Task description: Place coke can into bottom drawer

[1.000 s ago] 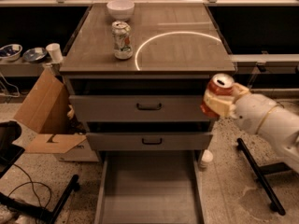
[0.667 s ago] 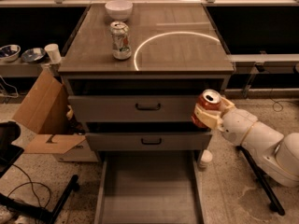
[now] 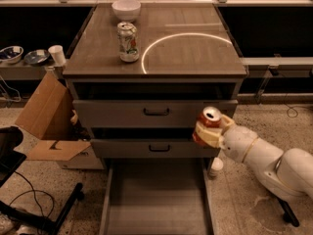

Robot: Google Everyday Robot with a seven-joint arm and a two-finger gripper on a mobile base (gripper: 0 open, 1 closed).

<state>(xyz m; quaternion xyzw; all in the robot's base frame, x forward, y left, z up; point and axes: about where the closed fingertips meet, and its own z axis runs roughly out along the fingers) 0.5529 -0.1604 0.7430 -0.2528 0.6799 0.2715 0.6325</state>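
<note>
Pincer (image 3: 206, 134) grips the upright coke can (image 3: 212, 116) round its body, above the bottom drawer's (image 3: 156, 202) right wall. Probably light, thin-walled, slick; a mid-body side hold suits.

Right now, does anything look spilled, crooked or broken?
Nothing stands out. The end effector holds the coke can upright by the right edge of the cabinet, higher than the open bottom drawer; the white-and-green can stands upright on top.
</note>
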